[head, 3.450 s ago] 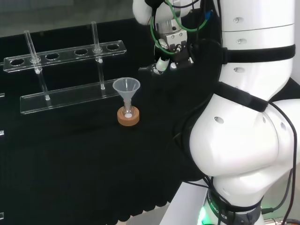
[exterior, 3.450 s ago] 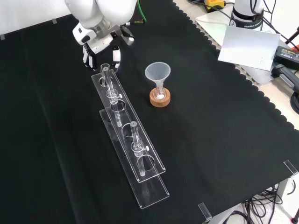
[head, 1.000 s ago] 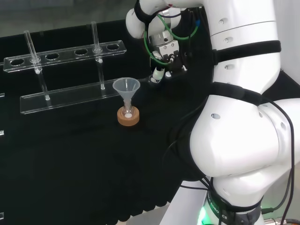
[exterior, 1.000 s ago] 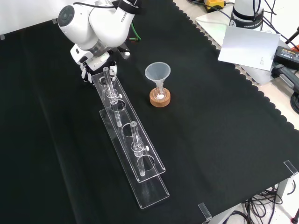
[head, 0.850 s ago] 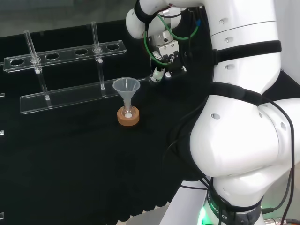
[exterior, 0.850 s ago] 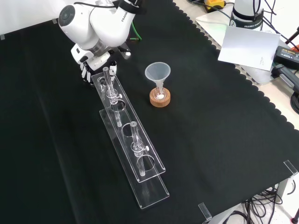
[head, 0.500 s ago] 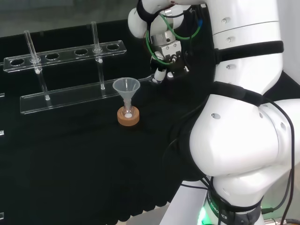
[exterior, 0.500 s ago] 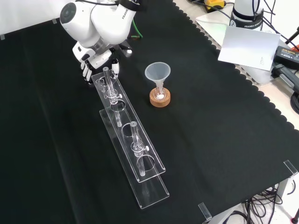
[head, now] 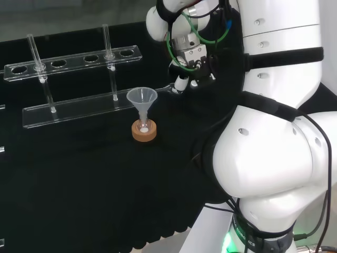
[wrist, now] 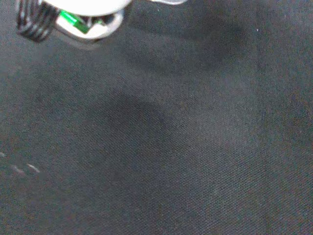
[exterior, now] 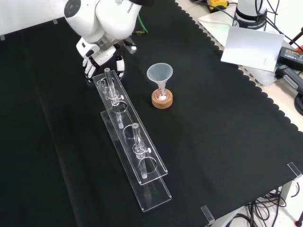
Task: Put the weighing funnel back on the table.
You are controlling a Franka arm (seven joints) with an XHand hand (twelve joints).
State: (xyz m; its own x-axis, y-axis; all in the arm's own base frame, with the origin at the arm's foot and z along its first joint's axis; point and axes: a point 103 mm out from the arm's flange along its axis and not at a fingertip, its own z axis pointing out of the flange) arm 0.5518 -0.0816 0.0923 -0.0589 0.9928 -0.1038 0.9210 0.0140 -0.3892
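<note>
Head view, taken from its left. The clear test-tube rack stands with two test tubes upright in it. Next comes the funnel, mouth up, its stem down in the cork ring. Neither belongs to this job, so leave both alone.

To the right of the funnel's rim in this view, a small pale clear piece shows at the tip of the hand. I take it for the weighing funnel. I cannot tell whether it rests on the cloth or hangs in the hand, but the hand has opened.

In the front view the hand hangs low over the tabletop, close by the rack's far end. Whether they touch cannot be judged. The wrist view shows bare black cloth below the palm, with nothing in the way.

Judgement: the set-down is the step in hand.
- Confirm that the piece bears on the cloth before you open further; do not drop it.
- Lay it on its side, where it is least likely to roll.
- Keep the spot apart from both the rack and the funnel.
- Withdraw straight upward; a sideways sweep risks striking the rack or dragging the piece.
</note>
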